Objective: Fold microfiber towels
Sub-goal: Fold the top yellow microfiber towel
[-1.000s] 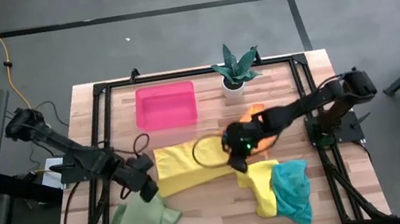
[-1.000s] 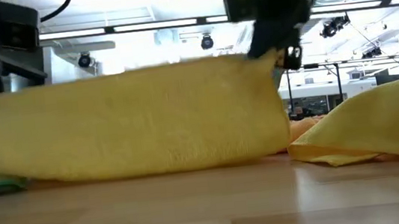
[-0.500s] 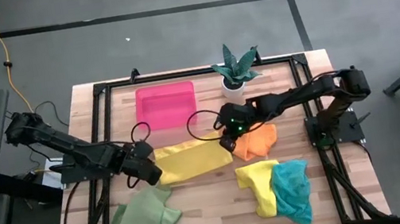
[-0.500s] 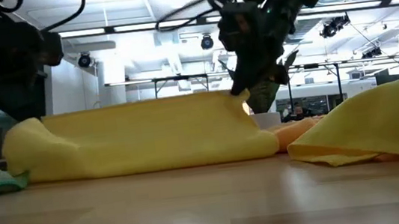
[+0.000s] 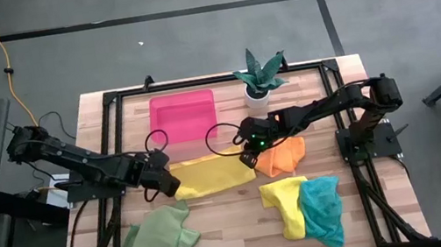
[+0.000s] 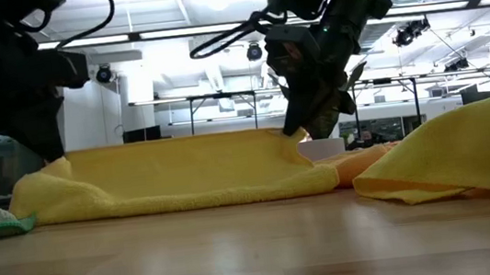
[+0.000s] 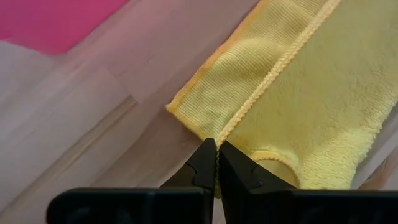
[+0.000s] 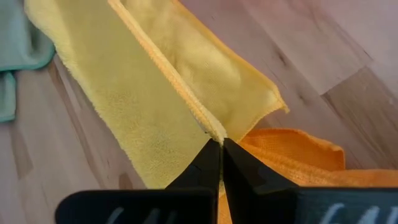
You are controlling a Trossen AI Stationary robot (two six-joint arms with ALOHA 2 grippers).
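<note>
This is a robotics lab or workshop. The wooden tabletop (image 5: 237, 227) stands in a black metal frame (image 5: 114, 123) on a grey concrete floor (image 5: 189, 40) with taped lines. Behind it a large open hall shows, with ceiling lights (image 6: 169, 35) and cameras (image 6: 254, 51).

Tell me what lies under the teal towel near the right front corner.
Under the crumpled teal microfiber towel lies a second yellow microfiber towel, its left part sticking out from beneath. How far it extends underneath is covered. Both rest on the wooden table.

Orange towel (image 5: 284, 158) partly under yellow towel (image 5: 211, 175)
</note>
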